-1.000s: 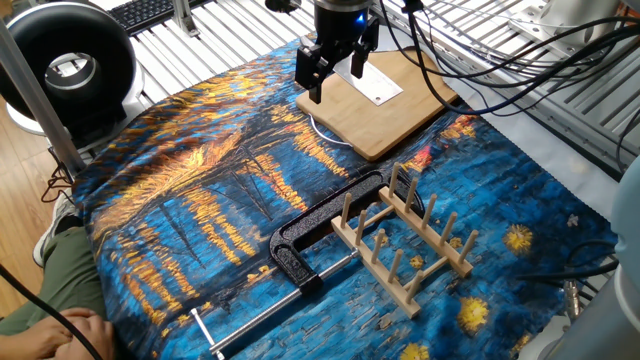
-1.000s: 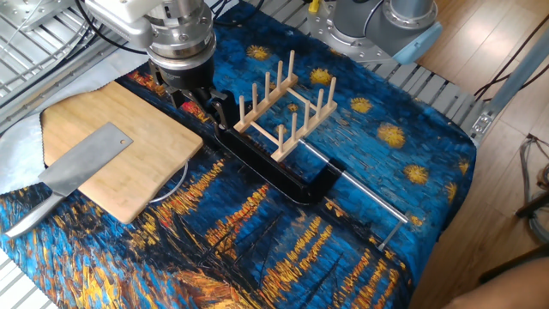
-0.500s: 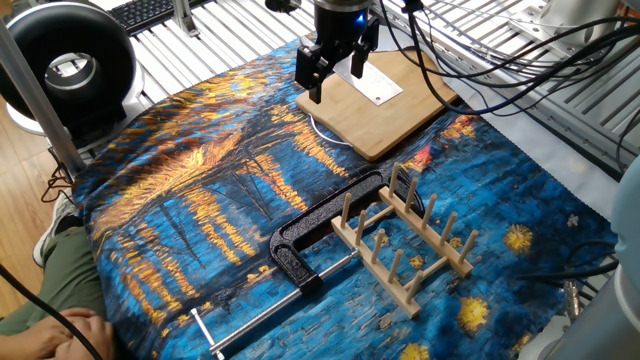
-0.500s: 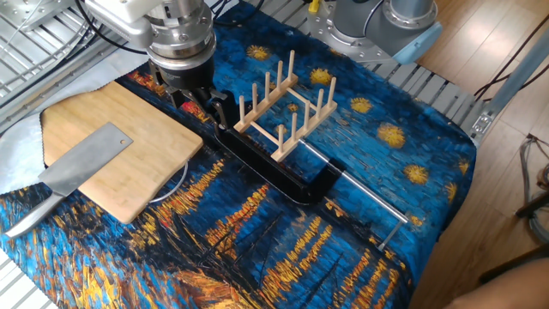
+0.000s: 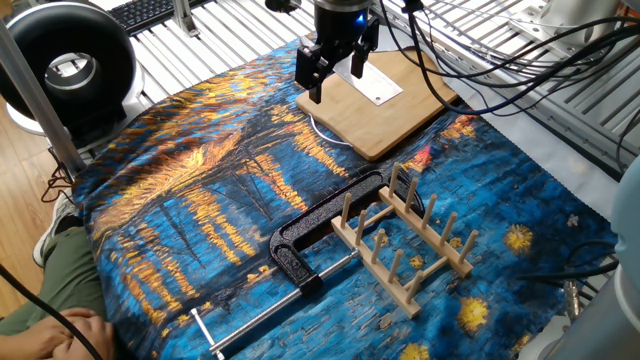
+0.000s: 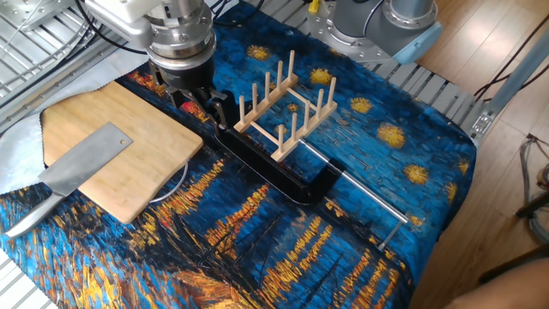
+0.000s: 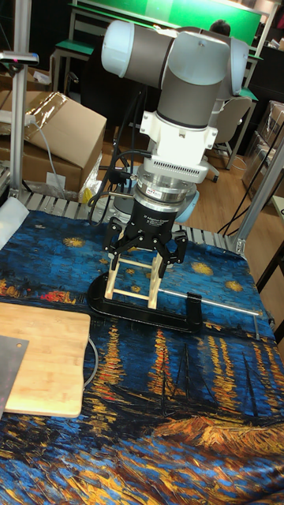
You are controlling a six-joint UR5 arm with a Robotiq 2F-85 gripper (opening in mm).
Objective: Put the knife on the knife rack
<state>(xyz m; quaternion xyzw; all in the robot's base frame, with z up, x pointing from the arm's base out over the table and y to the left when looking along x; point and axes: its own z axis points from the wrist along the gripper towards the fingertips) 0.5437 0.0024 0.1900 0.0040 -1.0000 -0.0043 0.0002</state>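
The knife (image 6: 84, 161) lies flat on the cutting board (image 6: 146, 129), at 9 o'clock from the knife rack (image 6: 268, 105). The gripper (image 6: 199, 105) hangs between them, fingers spread wide, holding nothing

Wood-plank floor (image 6: 480, 34) surrounds the cloth-draped desk (image 5: 180, 220). Behind the desk stands a cardboard box (image 7: 67, 130) and, farther back, a green panel (image 7: 197, 12). A black keyboard (image 5: 150, 12) lies beside the desk's far edge.
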